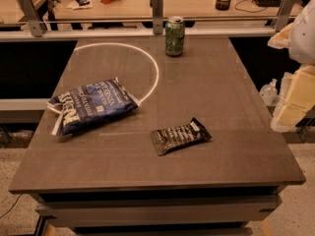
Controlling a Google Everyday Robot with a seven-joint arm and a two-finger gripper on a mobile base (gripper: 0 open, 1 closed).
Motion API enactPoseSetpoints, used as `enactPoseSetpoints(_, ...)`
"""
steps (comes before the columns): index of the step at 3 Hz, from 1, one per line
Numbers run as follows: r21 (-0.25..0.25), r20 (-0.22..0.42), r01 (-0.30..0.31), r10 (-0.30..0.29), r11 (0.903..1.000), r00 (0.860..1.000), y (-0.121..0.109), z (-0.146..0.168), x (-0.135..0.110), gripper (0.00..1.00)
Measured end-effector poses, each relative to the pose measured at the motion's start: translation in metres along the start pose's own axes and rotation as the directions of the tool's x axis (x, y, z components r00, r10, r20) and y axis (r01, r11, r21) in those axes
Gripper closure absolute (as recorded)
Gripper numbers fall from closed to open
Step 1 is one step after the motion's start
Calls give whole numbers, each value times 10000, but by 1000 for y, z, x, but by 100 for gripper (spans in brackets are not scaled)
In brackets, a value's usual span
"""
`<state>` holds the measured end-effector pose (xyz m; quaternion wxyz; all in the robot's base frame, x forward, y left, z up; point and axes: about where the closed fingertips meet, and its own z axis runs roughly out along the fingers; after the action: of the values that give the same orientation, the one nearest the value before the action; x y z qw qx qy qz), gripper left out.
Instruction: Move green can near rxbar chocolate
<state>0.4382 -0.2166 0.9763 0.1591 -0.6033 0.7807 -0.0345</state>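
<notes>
The green can point(174, 36) stands upright at the far edge of the grey table point(221, 92), just right of centre. The rxbar chocolate point(180, 135), a flat black wrapper with white lettering, lies near the front middle of the table, well apart from the can. My gripper point(294, 98) shows as pale cream parts at the right edge of the view, beyond the table's right side and level with its middle. It is far from both the can and the bar and holds nothing that I can see.
A blue chip bag point(91, 105) lies at the left of the table, on a white circle line point(156, 75). A glass rail with metal posts point(157, 9) runs behind the table. A small bottle point(268, 91) sits beyond the right edge.
</notes>
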Motion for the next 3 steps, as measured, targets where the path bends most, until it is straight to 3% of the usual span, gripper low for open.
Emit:
enactPoseSetpoints(1,2,1,0,0,10000,10000,0,0,0,0)
enactPoseSetpoints(2,308,789,-932,905,9952,9928,-15,0,0,0)
enactPoseSetpoints(3,816,2596,-2703,2414,9593,9351,-54,1,4,0)
